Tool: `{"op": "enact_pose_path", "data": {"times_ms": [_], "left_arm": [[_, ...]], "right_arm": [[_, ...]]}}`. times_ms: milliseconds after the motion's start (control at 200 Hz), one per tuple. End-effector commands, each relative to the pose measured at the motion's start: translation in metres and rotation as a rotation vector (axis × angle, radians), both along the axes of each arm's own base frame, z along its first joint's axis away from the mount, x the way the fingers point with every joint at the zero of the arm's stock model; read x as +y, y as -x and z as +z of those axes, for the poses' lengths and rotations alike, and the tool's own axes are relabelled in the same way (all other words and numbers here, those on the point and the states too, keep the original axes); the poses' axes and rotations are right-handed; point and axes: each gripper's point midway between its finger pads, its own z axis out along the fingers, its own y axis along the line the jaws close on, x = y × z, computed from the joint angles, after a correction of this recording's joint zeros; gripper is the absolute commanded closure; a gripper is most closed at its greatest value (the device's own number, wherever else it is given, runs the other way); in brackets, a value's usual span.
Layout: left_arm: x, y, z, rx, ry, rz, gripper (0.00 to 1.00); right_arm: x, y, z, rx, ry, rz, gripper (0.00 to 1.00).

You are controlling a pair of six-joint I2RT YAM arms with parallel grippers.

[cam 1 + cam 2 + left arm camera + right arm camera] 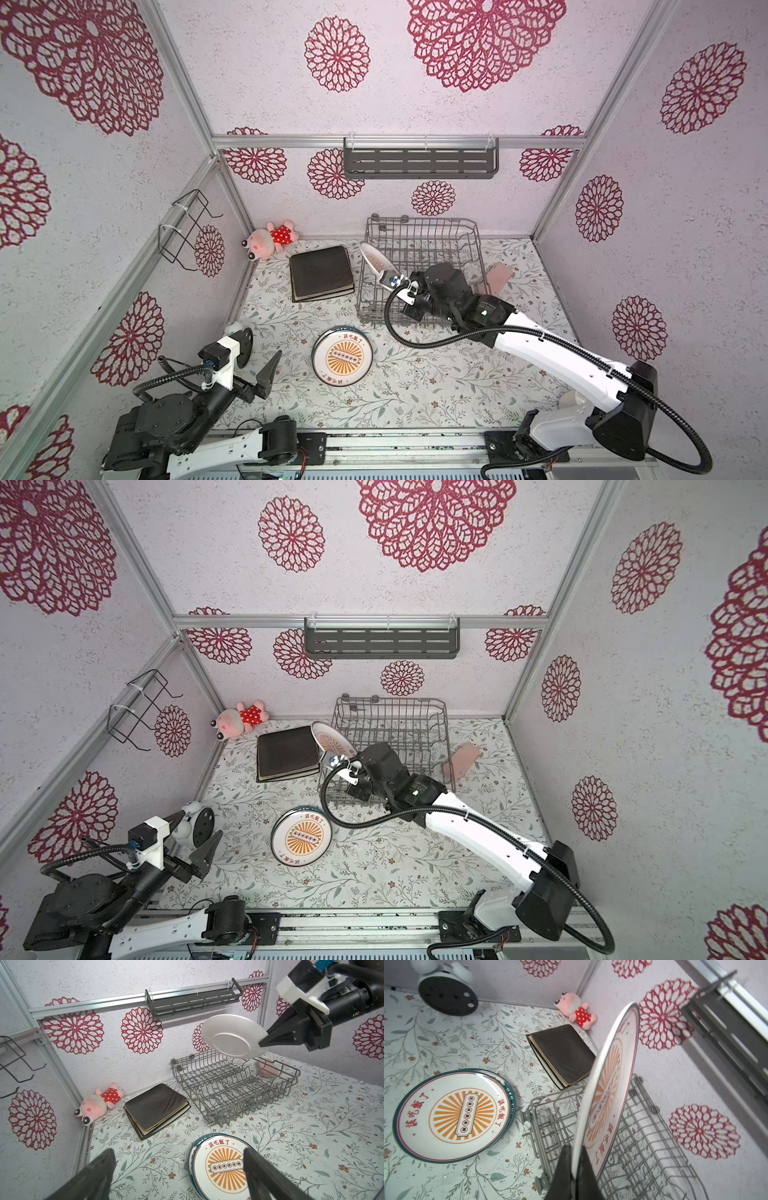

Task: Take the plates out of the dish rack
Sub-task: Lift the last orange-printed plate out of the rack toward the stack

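Plate (232, 1035): underside in left wrist view

The dish rack (234, 1086) is thin grey metal wire with a dull, coated look, while the round plate (230, 1036) shows a smooth, glossy white underside like glazed ceramic. The dark square plates (154, 1105) carry a soft sheen. The plush toy (97, 1101) is fuzzy cloth, the wall (112, 1068) rough and grainy, and the shelf (193, 1001) matt dark-grey metal.
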Motion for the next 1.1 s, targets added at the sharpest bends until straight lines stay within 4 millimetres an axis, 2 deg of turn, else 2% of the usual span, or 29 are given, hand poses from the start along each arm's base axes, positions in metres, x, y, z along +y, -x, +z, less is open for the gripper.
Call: {"op": "enact_pose_path", "data": {"times_ms": [0, 145, 185, 200, 405, 540, 690, 931, 1096], "left_arm": [[0.003, 0.000, 0.008, -0.012, 0.043, -0.013, 0.03], [0.005, 0.000, 0.007, -0.008, 0.043, -0.008, 0.03], [0.006, 0.000, 0.007, -0.006, 0.043, -0.005, 0.03], [0.006, 0.000, 0.007, -0.006, 0.044, -0.005, 0.03], [0.007, -0.001, 0.005, -0.007, 0.034, 0.007, 0.03], [0.008, -0.002, 0.006, -0.014, 0.027, 0.012, 0.03], [0.009, -0.002, 0.005, -0.013, 0.021, 0.011, 0.03], [0.011, -0.003, 0.005, -0.012, 0.020, 0.017, 0.03], [0.010, -0.004, 0.003, -0.008, 0.017, 0.015, 0.03]], "right_arm": [[0.014, 0.010, 0.035, -0.257, 0.038, 0.032, 0.99], [0.039, 0.042, 0.000, -0.354, 0.228, 0.123, 1.00], [0.041, 0.044, -0.010, -0.372, 0.278, 0.128, 1.00], [0.047, 0.055, -0.013, -0.382, 0.291, 0.156, 1.00], [0.060, 0.088, -0.061, -0.453, 0.480, 0.256, 1.00], [0.065, 0.101, -0.088, -0.453, 0.545, 0.302, 1.00], [0.072, 0.107, -0.110, -0.459, 0.562, 0.317, 1.00], [0.091, 0.119, -0.134, -0.465, 0.535, 0.356, 1.00], [0.097, 0.122, -0.155, -0.461, 0.556, 0.373, 1.00]]}}
